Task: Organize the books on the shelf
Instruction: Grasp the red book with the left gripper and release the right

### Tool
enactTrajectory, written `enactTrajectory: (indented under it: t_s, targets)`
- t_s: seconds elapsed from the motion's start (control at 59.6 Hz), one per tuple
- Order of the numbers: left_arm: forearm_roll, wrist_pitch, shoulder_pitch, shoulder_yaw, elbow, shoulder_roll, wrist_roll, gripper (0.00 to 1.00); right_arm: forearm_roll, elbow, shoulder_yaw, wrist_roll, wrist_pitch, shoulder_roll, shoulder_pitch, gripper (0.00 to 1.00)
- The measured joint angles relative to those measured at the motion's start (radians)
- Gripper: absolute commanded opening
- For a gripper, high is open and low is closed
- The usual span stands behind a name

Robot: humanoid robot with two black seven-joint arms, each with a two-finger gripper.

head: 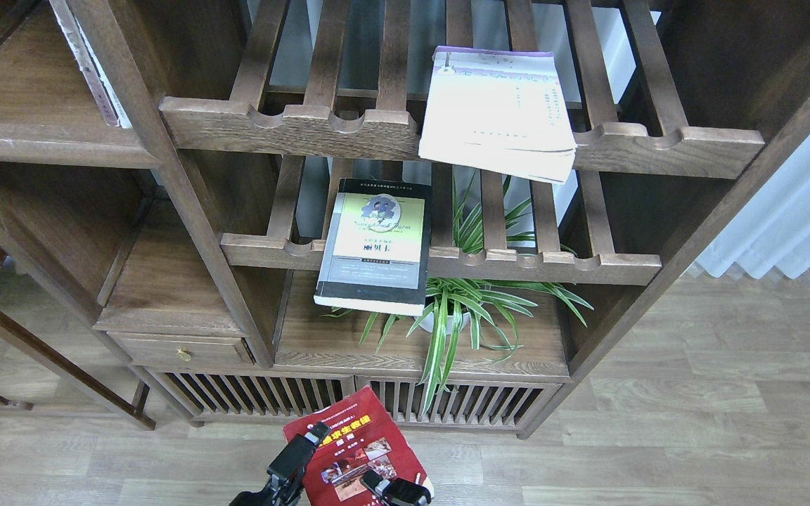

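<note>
Books: the red paperback (pixel 356 450) sits low in the head view, pinched at its left edge by the left gripper (pixel 304 450) and near its bottom right corner by the right gripper (pixel 385 486). Probably light, floppy and glossy, so best gripped near the spine. Grey book (pixel 375 246) and cream book (pixel 498 112) overhang scalloped slatted racks (pixel 292 123); the solid brown shelf (pixel 320 344) holds a plant (pixel 468 302).

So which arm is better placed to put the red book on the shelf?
Left, likely. The left gripper is at the left edge of the red book, its arm rising from bottom left. A second dark part on the book's lower edge may be the right gripper; unclear.
</note>
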Motion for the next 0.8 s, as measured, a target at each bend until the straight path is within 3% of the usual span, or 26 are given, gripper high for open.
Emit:
enactTrajectory:
  t_s: [0.067,0.201,0.402,0.436,0.469,0.486,0.503,0.52,0.553,0.62,0.805]
  targets:
    - [-0.001,0.000,-0.002,0.005,0.001,0.000,0.000,0.43,-0.002,0.000,0.000,0.000,0.000,0.000,-0.003,0.07]
    - [-0.001,0.000,-0.003,0.009,0.002,0.003,0.001,0.07,-0.005,0.000,0.000,0.000,0.000,0.000,-0.005,0.07]
    - [-0.001,0.000,-0.003,0.009,0.003,0.010,0.002,0.06,-0.005,0.000,0.000,0.000,0.000,0.000,-0.005,0.11]
    - [0.000,0.000,-0.004,0.009,0.003,0.011,0.002,0.06,-0.005,0.000,0.000,0.000,0.000,0.000,-0.004,0.20]
    - [0.001,0.000,-0.005,0.009,0.002,0.015,0.003,0.06,-0.005,0.000,0.000,0.000,0.000,0.000,-0.004,0.37]
    - [0.001,0.000,-0.006,0.009,0.001,0.017,0.004,0.05,-0.006,0.000,0.000,0.000,0.000,0.000,-0.004,0.57]
    - [0.001,0.000,-0.006,0.009,0.000,0.021,0.005,0.05,-0.006,0.000,0.000,0.000,0.000,0.000,-0.004,0.67]
    - [0.001,0.000,-0.006,0.009,-0.002,0.025,0.005,0.05,-0.006,0.000,0.001,0.000,0.000,0.000,-0.003,0.84]
    - [0.001,0.000,-0.006,0.009,-0.008,0.036,0.007,0.05,-0.009,0.000,0.002,0.000,0.000,0.000,-0.001,0.94]
    - [0.001,0.000,-0.004,-0.002,-0.018,0.059,0.009,0.05,-0.022,-0.002,0.006,0.000,0.000,0.000,0.006,1.00]
    - [-0.002,0.000,0.041,-0.123,-0.121,0.190,0.021,0.05,-0.053,-0.007,0.016,0.008,0.000,-0.007,0.011,1.00]
